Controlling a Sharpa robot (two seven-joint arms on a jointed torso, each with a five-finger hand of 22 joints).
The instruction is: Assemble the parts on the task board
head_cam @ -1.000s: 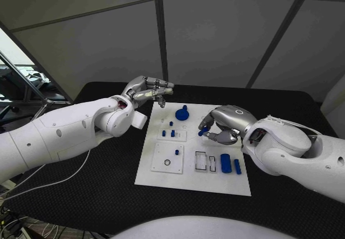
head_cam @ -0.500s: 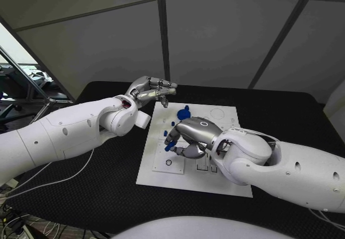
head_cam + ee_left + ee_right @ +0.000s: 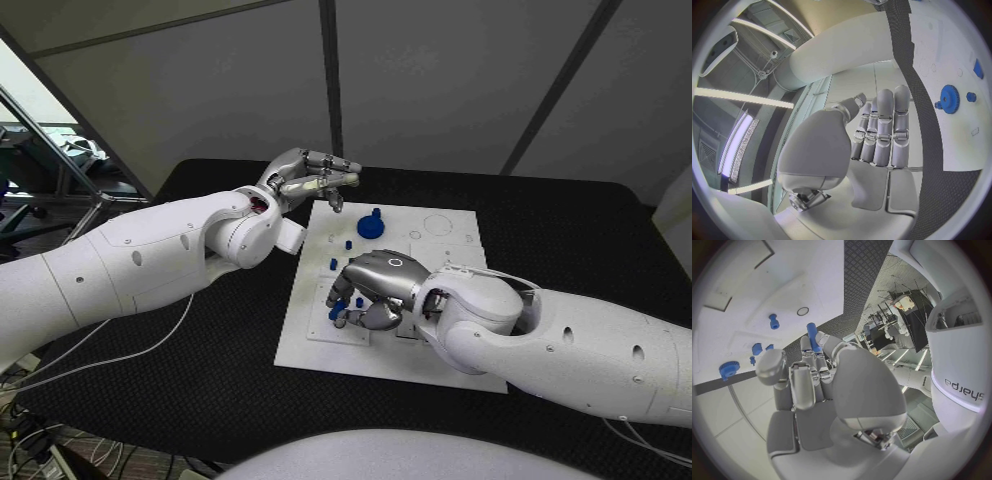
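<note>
My right hand pinches a small blue plastic peg above the white task board; a tilted approach could jam it. My left hand hovers with fingers partly open, holding nothing.

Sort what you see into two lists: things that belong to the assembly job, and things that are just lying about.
Belongs to the job:
- task board
- blue gear
- blue pin, held by the right robot hand
- small blue pegs standing in the board

Just lying about:
- white cable on the black table
- left robot hand, raised beyond the board, holding nothing
</note>
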